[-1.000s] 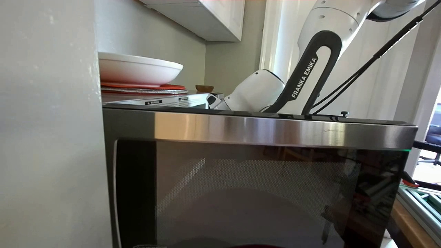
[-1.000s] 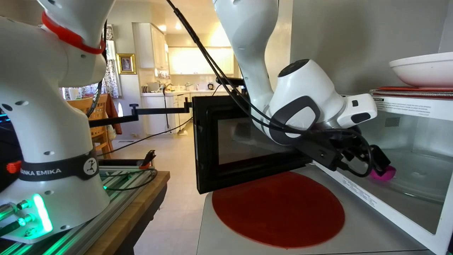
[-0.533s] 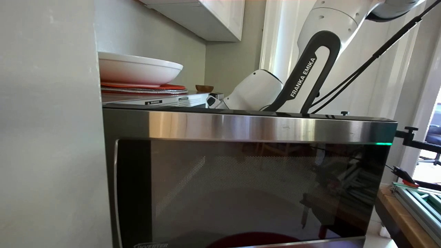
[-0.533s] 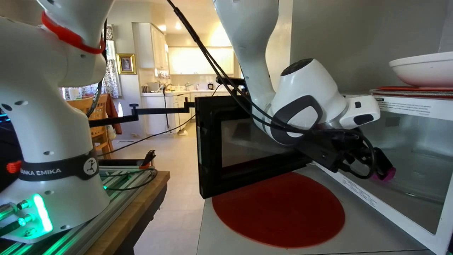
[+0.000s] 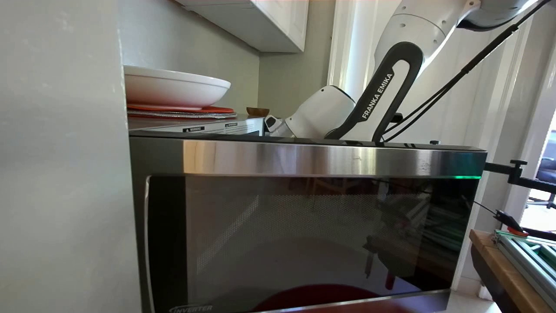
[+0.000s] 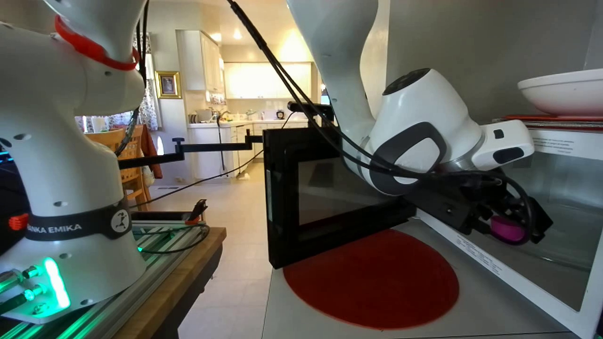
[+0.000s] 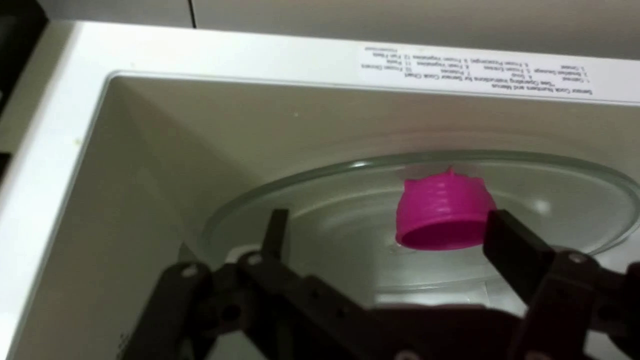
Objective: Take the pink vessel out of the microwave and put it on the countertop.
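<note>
Far left, robot base (image 6: 94, 268) is set well apart from the microwave (image 6: 523, 285), probably to give the arm (image 6: 433, 106) room to bend in.

Door (image 6: 320, 197) is swung out; that's what frees the opening. In an exterior view the arm crosses in front of it; can't tell if they touch.

Red mat (image 6: 372, 282) lies flat on the surface (image 6: 490, 310) just outside the opening. Likely a handy set-down spot, though the task only wants the surface.

Hand (image 7: 387, 235) is in at the opening on a slant, fingers (image 7: 515, 250) spread, nothing gripped. Reads as prep for a side pinch.

Pink vessel (image 7: 445, 207) is in the microwave, on the glass turntable (image 7: 325, 220). Wrist view runs upside down going by the label (image 7: 480, 75), so its mouth looks to face up: walls are the part to grab. In that view it sits between the fingers but off-centre, by the finger at right, which overlaps its edge. Contact unclear.

So approach stage by my read, vessel not out yet. Next: centre on it, then close. Closing from here could shove it across the glass.

Far right, white bowl (image 6: 565, 96) on a flat stack (image 6: 570, 123) atop the microwave: looks like storage. Robot wrist (image 6: 504, 141) looks near it, so back out before lifting.
</note>
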